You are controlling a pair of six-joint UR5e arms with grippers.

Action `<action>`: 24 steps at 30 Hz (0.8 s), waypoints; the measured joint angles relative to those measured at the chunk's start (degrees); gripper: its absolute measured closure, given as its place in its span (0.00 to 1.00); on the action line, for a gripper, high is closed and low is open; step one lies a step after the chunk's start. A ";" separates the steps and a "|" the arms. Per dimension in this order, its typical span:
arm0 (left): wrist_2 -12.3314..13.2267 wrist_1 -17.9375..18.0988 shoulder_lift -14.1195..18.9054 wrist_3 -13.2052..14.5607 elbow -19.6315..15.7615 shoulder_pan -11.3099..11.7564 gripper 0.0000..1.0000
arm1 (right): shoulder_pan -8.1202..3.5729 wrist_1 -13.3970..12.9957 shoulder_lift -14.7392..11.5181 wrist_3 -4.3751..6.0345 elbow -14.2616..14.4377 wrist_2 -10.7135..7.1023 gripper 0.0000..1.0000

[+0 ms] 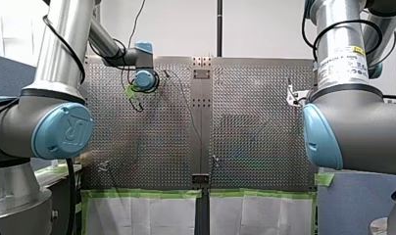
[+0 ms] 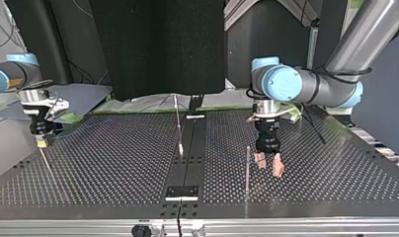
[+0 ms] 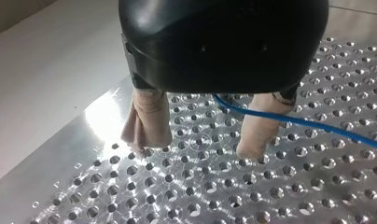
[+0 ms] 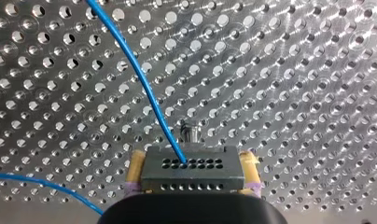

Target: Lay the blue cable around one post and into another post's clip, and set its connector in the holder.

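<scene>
Connector [image 4: 191, 170] clamped in my right fingers [image 4: 135, 169]; my left fingers [image 3: 147, 119] spread (thin post [image 2: 247, 168] near).

- My left end effector [image 2: 268, 167] hangs over the tabletop [image 2: 336, 173] at the top view's right, just beside a post [image 2: 247, 168].
- My right end effector [image 2: 41, 142] is at the far left, with the connector [image 4: 191, 170] between its fingers.
- The cable [image 4: 144, 84] leads from the connector ahead over the tabletop.

A robotics lab: grey, blue-capped industrial robot arms [image 1: 54, 98] stand at nine and three o'clock of a silver perforated metal tabletop [image 1: 255, 122] edged with green tape [image 1: 142, 194].
</scene>
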 joint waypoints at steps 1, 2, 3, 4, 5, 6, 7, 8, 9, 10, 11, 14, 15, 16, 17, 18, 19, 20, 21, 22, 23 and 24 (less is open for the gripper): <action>0.00 0.00 0.00 0.00 0.00 0.00 0.00 | -0.05 0.00 0.00 0.00 0.00 0.04 1.00; 0.00 0.00 0.00 0.00 0.00 0.00 0.00 | -0.13 -0.01 0.01 0.01 -0.01 0.09 1.00; 0.00 0.00 0.01 0.00 0.00 0.01 0.00 | -0.18 -0.02 0.02 0.01 -0.01 0.11 1.00; 0.00 0.00 0.00 0.00 0.00 0.01 0.00 | -0.21 -0.05 0.03 0.02 -0.02 0.13 1.00; 0.00 0.00 0.00 0.00 0.00 0.01 0.00 | -0.22 -0.12 0.05 0.02 -0.02 0.16 1.00; 0.00 0.00 0.00 0.00 0.00 0.00 0.00 | -0.23 -0.18 0.06 0.02 -0.02 0.16 1.00; 0.00 0.00 0.00 0.00 0.00 0.00 0.00 | -0.23 -0.23 0.07 0.02 -0.02 0.16 1.00; 0.00 0.00 0.00 0.00 0.00 -0.01 0.00 | -0.24 -0.26 0.09 0.00 -0.01 0.15 1.00; 0.00 0.00 0.00 0.00 0.00 0.00 0.00 | -0.25 -0.28 0.10 -0.01 -0.01 0.15 1.00; 0.00 0.00 0.00 0.00 0.00 0.01 0.00 | -0.26 -0.30 0.11 -0.01 -0.01 0.15 1.00; 0.00 0.00 0.00 0.00 0.00 0.01 0.00 | -0.28 -0.30 0.11 -0.01 -0.01 0.15 1.00; 0.00 0.00 0.00 0.00 0.01 0.01 0.00 | -0.28 -0.30 0.13 0.00 -0.01 0.13 1.00; 0.00 0.00 0.00 0.00 0.01 0.00 0.00 | -0.28 -0.29 0.14 0.01 -0.01 0.14 1.00; 0.00 0.00 0.00 0.00 0.01 0.00 0.00 | -0.28 -0.28 0.14 0.01 -0.01 0.16 1.00; 0.00 0.00 0.00 0.00 0.00 0.00 0.00 | -0.28 -0.25 0.14 -0.01 0.00 0.18 1.00; 0.00 0.00 0.01 0.00 0.00 0.01 0.00 | -0.29 -0.22 0.16 -0.02 -0.01 0.19 1.00; 0.00 0.00 0.01 0.00 0.00 0.01 0.00 | -0.28 -0.21 0.18 -0.04 -0.01 0.19 0.96; 0.00 0.00 0.00 0.00 0.00 0.00 0.00 | -0.29 -0.18 0.20 -0.09 -0.01 0.20 0.87; 0.00 0.00 0.00 0.00 0.00 0.01 0.00 | -0.29 -0.14 0.20 -0.14 -0.01 0.21 0.87; 0.00 0.00 0.00 0.00 0.00 0.01 0.00 | -0.29 -0.10 0.20 -0.19 -0.01 0.20 0.71; 0.00 0.00 0.00 0.00 0.00 0.01 0.00 | -0.30 -0.01 0.20 -0.24 0.00 0.20 0.60; 0.00 0.00 0.00 0.00 -0.02 0.02 0.00 | -0.31 0.08 0.19 -0.29 0.00 0.20 0.60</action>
